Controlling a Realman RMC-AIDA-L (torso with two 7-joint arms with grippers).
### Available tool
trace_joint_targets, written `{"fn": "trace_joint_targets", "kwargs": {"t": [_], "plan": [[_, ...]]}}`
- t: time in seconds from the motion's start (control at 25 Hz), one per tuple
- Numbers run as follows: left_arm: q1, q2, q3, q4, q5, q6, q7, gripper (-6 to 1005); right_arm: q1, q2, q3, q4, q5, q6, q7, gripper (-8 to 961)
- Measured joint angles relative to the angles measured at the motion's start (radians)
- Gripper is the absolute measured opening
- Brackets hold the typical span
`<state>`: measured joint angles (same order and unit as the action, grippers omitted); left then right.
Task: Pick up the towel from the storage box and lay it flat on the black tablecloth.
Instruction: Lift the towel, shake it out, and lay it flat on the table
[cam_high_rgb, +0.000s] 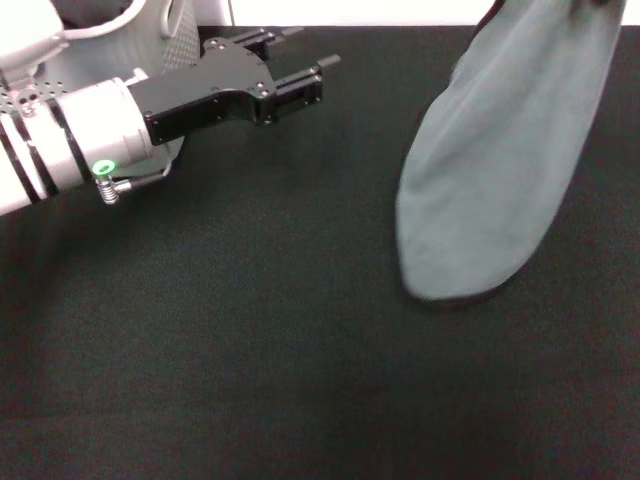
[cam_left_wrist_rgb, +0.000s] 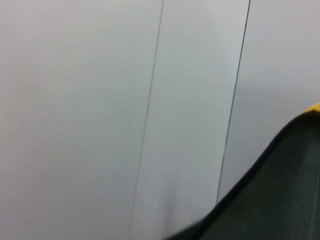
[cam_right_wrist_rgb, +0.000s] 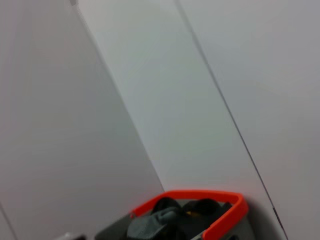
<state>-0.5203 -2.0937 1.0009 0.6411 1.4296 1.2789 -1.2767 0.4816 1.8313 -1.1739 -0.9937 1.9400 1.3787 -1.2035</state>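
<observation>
The left gripper is held above the black tablecloth, fingers parted and empty, just beside the storage box. The towel hangs grey side out, well apart from the box; the right gripper is out of view. No legible writing is visible.

An orange-rimmed bin of dark items stands against a pale wall.
</observation>
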Motion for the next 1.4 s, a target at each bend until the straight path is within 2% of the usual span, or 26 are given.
{"fn": "trace_joint_targets", "kwargs": {"t": [0.12, 0.2, 0.28, 0.4, 0.56, 0.64, 0.68, 0.72, 0.8, 0.84, 0.88, 0.92, 0.96, 1.12, 1.24, 1.4], "plan": [[0.018, 0.002, -0.001, 0.001, -0.048, 0.022, 0.008, 640, 0.006, 0.037, 0.170, -0.177, -0.185, 0.099, 0.103, 8], [0.028, 0.002, -0.001, 0.002, -0.067, 0.033, 0.014, 640, 0.025, 0.044, 0.237, -0.266, -0.285, 0.164, 0.176, 8], [0.036, 0.002, -0.001, 0.002, -0.077, 0.037, 0.019, 640, 0.057, 0.034, 0.269, -0.319, -0.350, 0.222, 0.252, 8], [0.042, 0.001, 0.001, 0.000, -0.080, 0.039, 0.026, 640, 0.133, -0.007, 0.286, -0.329, -0.403, 0.318, 0.362, 8], [0.042, 0.000, 0.003, -0.004, -0.081, 0.045, 0.031, 640, 0.199, -0.049, 0.298, -0.358, -0.465, 0.356, 0.422, 9], [0.040, -0.001, 0.001, -0.006, -0.083, 0.061, 0.040, 640, 0.221, -0.060, 0.339, -0.405, -0.468, 0.359, 0.423, 9], [0.040, -0.001, 0.000, -0.007, -0.083, 0.062, 0.042, 640, 0.243, -0.070, 0.402, -0.435, -0.438, 0.378, 0.415, 9], [0.040, -0.001, 0.000, -0.007, -0.085, 0.066, 0.042, 640, 0.243, -0.070, 0.402, -0.435, -0.438, 0.378, 0.415, 9], [0.040, -0.002, 0.000, -0.008, -0.090, 0.070, 0.043, 640, 0.268, -0.095, 0.451, -0.434, -0.363, 0.402, 0.404, 9], [0.041, -0.002, 0.001, -0.008, -0.096, 0.072, 0.043, 640, 0.277, -0.117, 0.464, -0.418, -0.301, 0.411, 0.398, 9], [0.042, -0.003, 0.002, -0.009, -0.104, 0.076, 0.043, 640, 0.280, -0.154, 0.464, -0.381, -0.184, 0.413, 0.388, 9], [0.042, -0.003, 0.004, -0.010, -0.114, 0.080, 0.044, 640, 0.280, -0.154, 0.464, -0.381, -0.184, 0.413, 0.388, 9], [0.043, -0.003, 0.005, -0.013, -0.127, 0.087, 0.046, 640, 0.278, -0.179, 0.460, -0.353, -0.099, 0.417, 0.377, 9], [0.037, -0.001, 0.002, -0.048, -0.194, 0.139, 0.063, 641, 0.258, -0.228, 0.409, -0.295, 0.032, 0.428, 0.337, 10], [0.035, 0.000, 0.001, -0.053, -0.212, 0.151, 0.067, 641, 0.242, -0.246, 0.307, -0.260, 0.055, 0.433, 0.304, 10], [0.028, 0.000, 0.006, -0.056, -0.226, 0.173, 0.067, 640, 0.233, -0.245, 0.173, -0.226, 0.040, 0.436, 0.242, 10]]}}
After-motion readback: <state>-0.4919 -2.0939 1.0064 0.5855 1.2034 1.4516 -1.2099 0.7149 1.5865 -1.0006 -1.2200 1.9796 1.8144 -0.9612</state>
